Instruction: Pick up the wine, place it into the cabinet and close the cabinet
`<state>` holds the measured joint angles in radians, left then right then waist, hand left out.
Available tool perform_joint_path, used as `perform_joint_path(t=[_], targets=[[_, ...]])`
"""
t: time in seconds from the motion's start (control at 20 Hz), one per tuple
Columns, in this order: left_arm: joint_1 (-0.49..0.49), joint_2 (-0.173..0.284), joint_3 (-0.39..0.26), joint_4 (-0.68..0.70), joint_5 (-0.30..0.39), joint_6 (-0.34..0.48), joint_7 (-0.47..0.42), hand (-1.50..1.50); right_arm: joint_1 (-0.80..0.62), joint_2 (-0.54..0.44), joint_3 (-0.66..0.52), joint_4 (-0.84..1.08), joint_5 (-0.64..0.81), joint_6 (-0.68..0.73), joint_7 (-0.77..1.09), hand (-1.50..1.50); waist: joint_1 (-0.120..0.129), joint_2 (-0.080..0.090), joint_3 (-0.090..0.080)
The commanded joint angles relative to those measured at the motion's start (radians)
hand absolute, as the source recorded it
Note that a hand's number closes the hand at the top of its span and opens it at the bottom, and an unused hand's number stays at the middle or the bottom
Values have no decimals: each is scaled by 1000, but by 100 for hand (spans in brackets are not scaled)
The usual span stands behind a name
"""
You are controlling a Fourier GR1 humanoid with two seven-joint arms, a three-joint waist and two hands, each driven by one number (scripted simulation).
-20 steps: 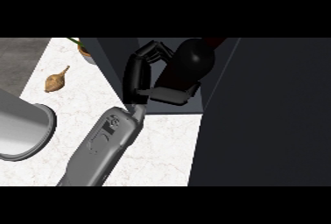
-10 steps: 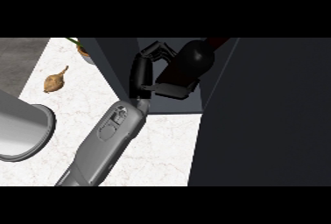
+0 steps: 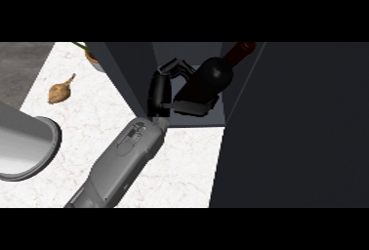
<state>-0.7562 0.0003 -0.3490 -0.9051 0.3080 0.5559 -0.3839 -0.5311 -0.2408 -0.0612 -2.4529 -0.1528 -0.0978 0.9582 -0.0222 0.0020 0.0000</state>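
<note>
Wine (image 3: 216, 73) in robot hand (image 3: 164, 90) inside cabinet (image 3: 288, 122)

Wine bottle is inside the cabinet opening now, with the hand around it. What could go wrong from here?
1. The wine bottle leans tilted in the cabinet; released like this, it might tip.
2. The hand sits close to the cabinet's left wall, so pulling out could clip it.
3. The big dark panel on the right hides much of the interior, so the bottle's footing cannot be checked.
</note>
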Motion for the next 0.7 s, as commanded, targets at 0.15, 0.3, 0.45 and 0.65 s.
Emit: perform_joint_path(t=[0.15,0.3,0.45,0.65], targets=[[-72,0,-37,211,59,15,-103,150,21,4,-37,-58,-112,18,11,-150,-13,4,0],[-23,0,-42,262,55,11,-179,150,35,22,15,-128,-59,-12,57,-150,-11,1,-1],[-62,0,-68,316,102,39,-219,150,-47,28,59,-39,-15,-23,44,-150,-12,4,-1],[-120,0,-53,379,162,31,-229,150,-43,-5,-16,-46,-101,13,48,-150,-19,4,-1]])
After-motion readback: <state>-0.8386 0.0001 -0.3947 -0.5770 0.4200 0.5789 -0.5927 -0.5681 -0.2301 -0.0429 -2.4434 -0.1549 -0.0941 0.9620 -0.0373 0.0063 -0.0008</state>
